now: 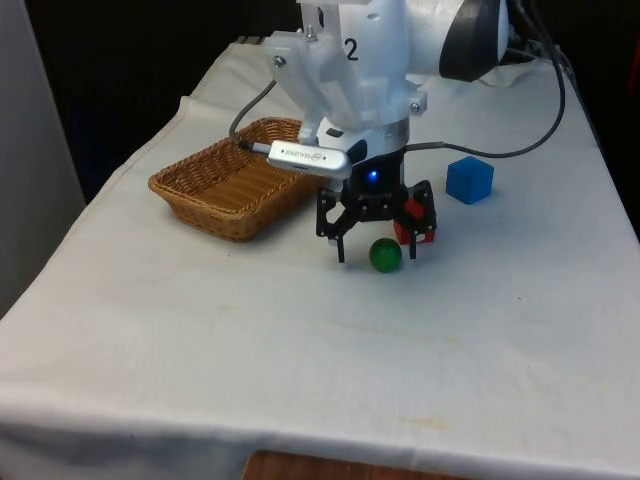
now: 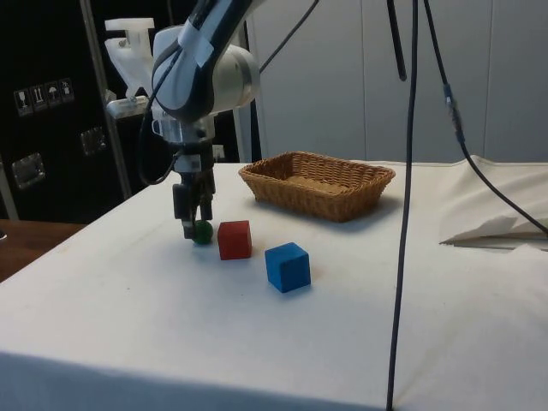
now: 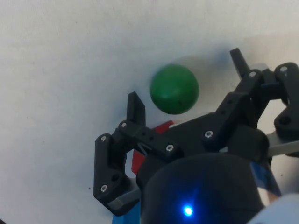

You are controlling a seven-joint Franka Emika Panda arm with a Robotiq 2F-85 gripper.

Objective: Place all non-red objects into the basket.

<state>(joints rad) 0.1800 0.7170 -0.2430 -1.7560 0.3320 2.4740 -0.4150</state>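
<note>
Green ball (image 3: 174, 88) between spread fingers (image 3: 136, 108)

place: robot lab
evidence: white-clothed tabletop (image 2: 128, 291), dark cabinets (image 2: 51, 111) w/ sticker labels, hanging cables (image 2: 411, 171), black curtains (image 1: 130, 60)

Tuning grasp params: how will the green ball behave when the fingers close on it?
The green ball is round and rests on a flat cloth, so an off-centre touch would probably roll it away. Its surface looks smooth, so it may slip out of the pinch. The gripper stands open around it, with the red cube close by; a rolling ball could bump it.
</note>
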